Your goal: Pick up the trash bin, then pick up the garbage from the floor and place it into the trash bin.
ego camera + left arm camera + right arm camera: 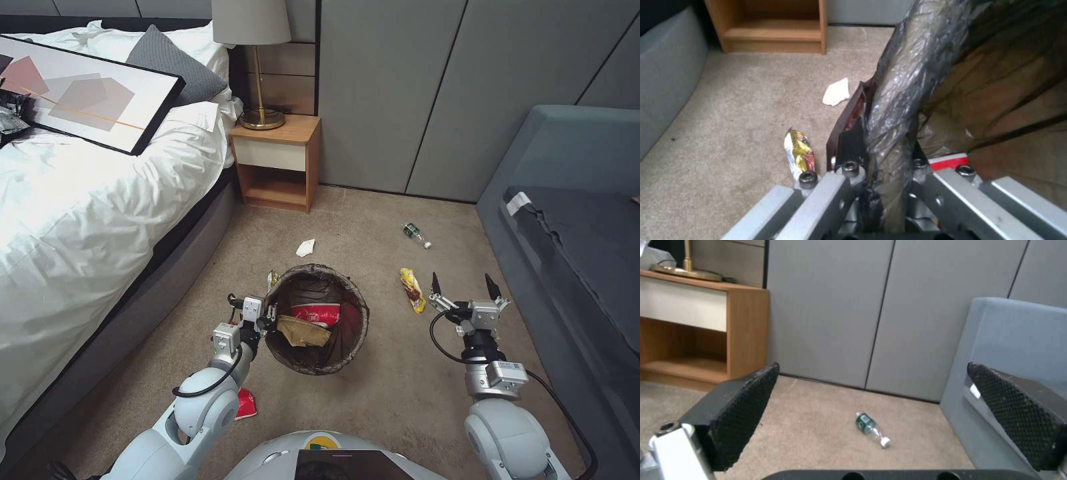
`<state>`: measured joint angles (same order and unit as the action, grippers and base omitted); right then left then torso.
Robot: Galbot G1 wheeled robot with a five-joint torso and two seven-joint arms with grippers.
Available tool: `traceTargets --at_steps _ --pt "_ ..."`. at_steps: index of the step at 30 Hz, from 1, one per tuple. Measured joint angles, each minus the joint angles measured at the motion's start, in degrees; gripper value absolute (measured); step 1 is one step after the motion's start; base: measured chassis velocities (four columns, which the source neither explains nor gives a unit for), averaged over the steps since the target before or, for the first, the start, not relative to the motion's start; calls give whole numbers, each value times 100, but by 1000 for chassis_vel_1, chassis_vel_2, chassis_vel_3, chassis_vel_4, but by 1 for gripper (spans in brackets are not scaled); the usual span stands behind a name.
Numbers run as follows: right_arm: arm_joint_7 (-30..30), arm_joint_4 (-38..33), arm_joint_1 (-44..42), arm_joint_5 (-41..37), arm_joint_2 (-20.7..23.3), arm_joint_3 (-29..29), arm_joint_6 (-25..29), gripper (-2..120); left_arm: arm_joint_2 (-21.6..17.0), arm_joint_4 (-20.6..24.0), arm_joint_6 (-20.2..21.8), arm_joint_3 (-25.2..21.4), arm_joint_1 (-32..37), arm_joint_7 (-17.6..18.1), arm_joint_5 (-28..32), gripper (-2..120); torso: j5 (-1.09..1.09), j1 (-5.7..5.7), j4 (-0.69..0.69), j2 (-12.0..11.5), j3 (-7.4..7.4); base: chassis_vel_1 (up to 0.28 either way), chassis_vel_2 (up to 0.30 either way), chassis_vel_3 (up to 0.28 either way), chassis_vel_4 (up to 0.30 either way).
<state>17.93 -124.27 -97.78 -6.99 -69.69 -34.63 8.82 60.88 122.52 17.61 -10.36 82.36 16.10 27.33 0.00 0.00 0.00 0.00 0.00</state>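
Bed (87, 200) far left, framed picture (80, 93) lying on it. Red packet (245, 404) on the floor (373, 400) beside the left arm. Left end effector (261, 319) clamped on the near-left rim of the trash bin (317, 319); the wrist view shows the bag-wrapped rim (898, 110) pinched between its fingers. Bin holds a red-and-white cup (315, 313) and brown paper bag (303, 331). White tissue (305, 247) on carpet beyond the bin. Yellow wrapper (413, 289) lies between the bin and the right end effector (464, 285), which hangs above the carpet, spread wide, holding nothing. Bottle (416, 235) farther off near the wall panels. Grey sofa (573, 220) far right.
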Motion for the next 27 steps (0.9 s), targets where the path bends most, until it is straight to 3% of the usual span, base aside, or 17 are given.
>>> traceTargets --at_steps 27 --pt "-4 -33 42 -24 -5 -11 -30 100 38 -2 -15 21 16 -13 -34 3 0 0 0 0 0 -33 30 32 -30"
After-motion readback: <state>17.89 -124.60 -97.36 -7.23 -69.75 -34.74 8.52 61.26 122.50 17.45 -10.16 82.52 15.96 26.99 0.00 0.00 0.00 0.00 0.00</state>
